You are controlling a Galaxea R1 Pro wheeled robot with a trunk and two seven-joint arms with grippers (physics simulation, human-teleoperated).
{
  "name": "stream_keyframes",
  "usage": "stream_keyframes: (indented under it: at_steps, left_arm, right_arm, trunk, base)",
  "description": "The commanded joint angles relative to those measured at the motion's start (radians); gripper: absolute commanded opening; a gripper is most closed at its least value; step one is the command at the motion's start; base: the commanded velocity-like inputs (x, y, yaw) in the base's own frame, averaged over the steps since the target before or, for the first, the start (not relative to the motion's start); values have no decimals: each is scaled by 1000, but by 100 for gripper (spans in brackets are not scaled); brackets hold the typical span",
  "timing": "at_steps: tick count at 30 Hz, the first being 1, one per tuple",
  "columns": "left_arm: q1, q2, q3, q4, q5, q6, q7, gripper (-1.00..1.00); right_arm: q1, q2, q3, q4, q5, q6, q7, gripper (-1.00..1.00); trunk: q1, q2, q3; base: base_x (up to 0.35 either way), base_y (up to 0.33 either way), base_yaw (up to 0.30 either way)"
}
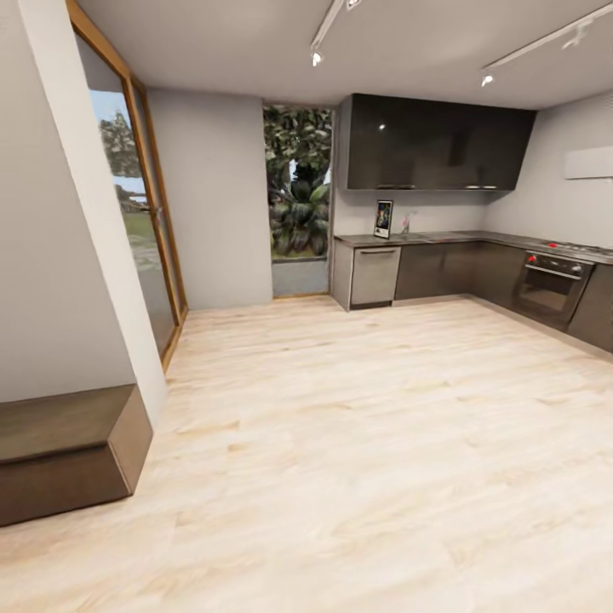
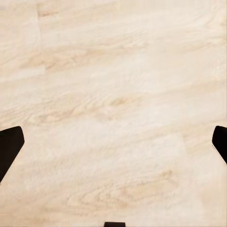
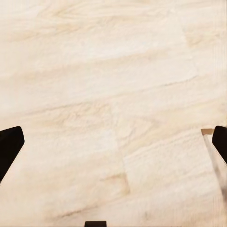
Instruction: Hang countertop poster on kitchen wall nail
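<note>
Far across the room the poster (image 1: 383, 219) stands upright on the kitchen countertop (image 1: 443, 237), leaning at the wall near the worktop's left end, close to the slim tap (image 1: 406, 223). It reads as a small dark-framed rectangle with a white border. My left gripper (image 2: 113, 142) is open, its dark fingertips (image 2: 9, 146) wide apart above pale wood floor. Over the same kind of floor my right gripper (image 3: 113, 142) is open too, and its fingertips (image 3: 9, 144) hold nothing. No wall nail can be made out on the light grey wall panel (image 1: 217, 200) at this distance.
Pale wood floor (image 1: 358, 426) stretches between me and the kitchen. A dark low bench (image 1: 68, 447) juts out at the near left below a white wall. Wood-framed windows (image 1: 140, 221) line the left. An oven (image 1: 551, 285) sits in the right cabinet run, with dark upper cabinets (image 1: 434, 143) above.
</note>
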Motion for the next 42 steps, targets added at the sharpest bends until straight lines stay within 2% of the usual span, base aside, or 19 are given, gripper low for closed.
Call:
stream_keyframes:
  at_steps: [1,19,42]
  left_arm:
    - [0,0,1,-1,0,-1,-1,100]
    - [0,0,2,-1,0,-2,-1,100]
    - [0,1,2,-1,0,-2,-1,100]
  right_arm:
    - [-1,0,0,1,1,-3,0,100]
    - [-1,0,0,1,1,-3,0,100]
    - [-1,2,1,-1,1,-3,0,100]
  trunk:
    - [1,0,-1]
    - [1,0,-1]
    - [1,0,-1]
  base:
    - [339,5,-125]
    - [339,62,-231]
    - [339,54,-15]
